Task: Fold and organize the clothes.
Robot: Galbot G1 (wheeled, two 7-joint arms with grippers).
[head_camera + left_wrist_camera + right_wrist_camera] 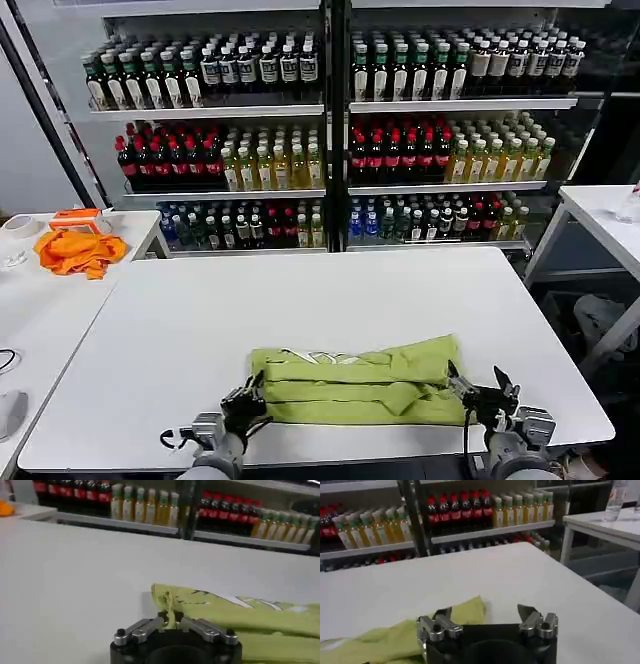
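Left gripper [243, 403] is pinching the shirt's [355, 380] left edge, fingers pressed together on a tuck of cloth, while the right gripper [478, 392] is sitting spread at the right end, fabric just beside one finger. Along the table's [200, 320] near edge the shirt is lying folded, its long axis running between both grippers.

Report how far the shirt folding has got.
Partly done: the lime T-shirt already lies as a long folded band near the white table's front edge. In hand: the left gripper is shut on its left end, while the right gripper sits open at the right end. Folding it shorter remains.
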